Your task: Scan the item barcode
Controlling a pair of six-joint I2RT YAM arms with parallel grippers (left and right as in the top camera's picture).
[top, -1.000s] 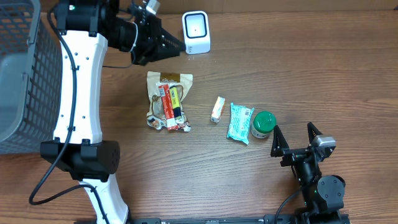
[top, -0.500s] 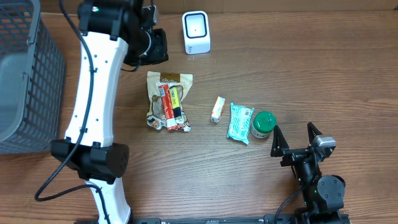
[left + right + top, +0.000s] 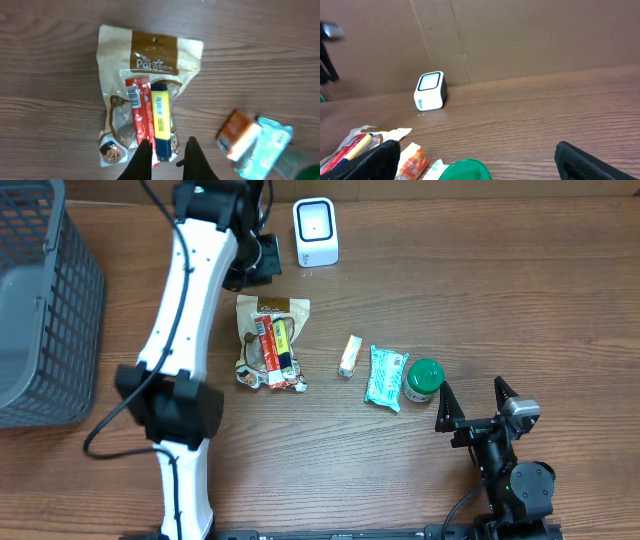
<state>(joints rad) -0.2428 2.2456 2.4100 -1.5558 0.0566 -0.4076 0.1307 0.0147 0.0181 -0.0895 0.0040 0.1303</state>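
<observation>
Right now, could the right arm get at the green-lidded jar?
Probably yes. The right gripper stands open close beside the green-lidded jar, nothing lying between them; the teal packet sits on the jar's far side, out of the way.

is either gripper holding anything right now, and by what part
Nothing is held. The left gripper is shut on nothing, near the snack pouch; the right gripper stands open and empty beside the green-lidded jar.
</observation>
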